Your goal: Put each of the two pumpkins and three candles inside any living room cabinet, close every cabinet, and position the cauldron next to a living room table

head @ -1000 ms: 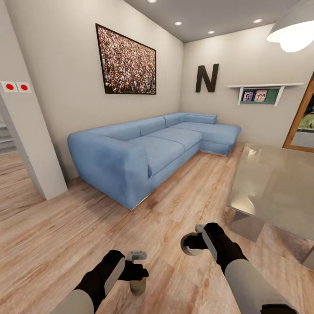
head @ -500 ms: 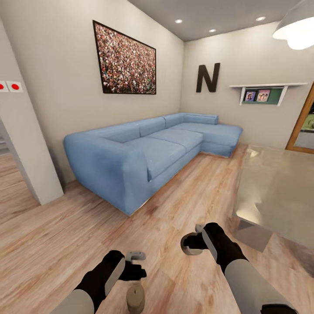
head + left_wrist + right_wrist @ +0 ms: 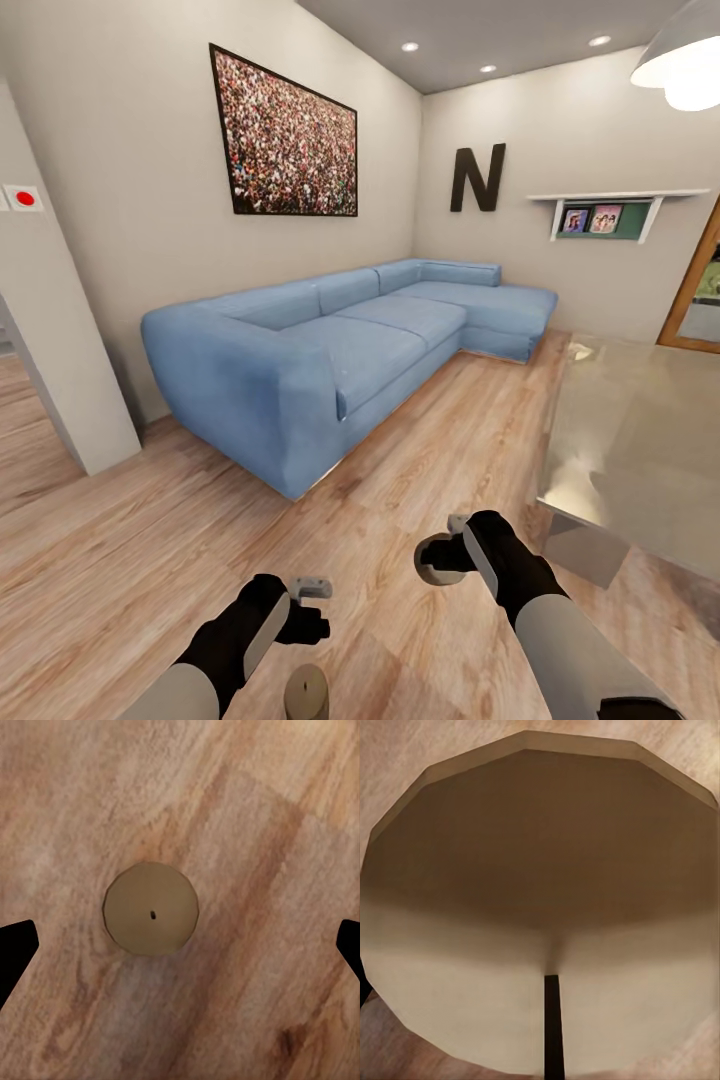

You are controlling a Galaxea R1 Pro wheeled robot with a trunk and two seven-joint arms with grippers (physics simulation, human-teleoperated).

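Where I am: living room, blue sofa [image 3: 330, 360] ahead, glass-topped table [image 3: 640, 440] off to my right, plank floor [image 3: 150, 540] everywhere else.

Right gripper [image 3: 440, 558]: clamped on a candle [image 3: 540, 907]. From the head camera I can see the tan disc sitting between the fingers, and the wrist camera has it huge and right up against the lens, wick line and all.

Left gripper [image 3: 310, 600]: jaws spread wide with nothing between them. In the wrist view the black fingertips [image 3: 15, 945] sit at either edge of the picture.

Second candle [image 3: 152, 910]: upright on the floor, directly under the left gripper but a bit off-centre toward one finger. It also peeks in at the bottom of the head view [image 3: 306, 692].

Step in hand (my guess): grab that floor candle with the left.

How I'd do it: nudge the wrist so the wick dot sits midway between the fingers, drop straight down without tilting, and close around the side wall low enough that it can't squirt out. It's squat, so a shallow pinch looks risky to me.

Watch out: keep the right arm level so its candle doesn't slip.

Cabinet, pumpkins, cauldron: can't place them from here.
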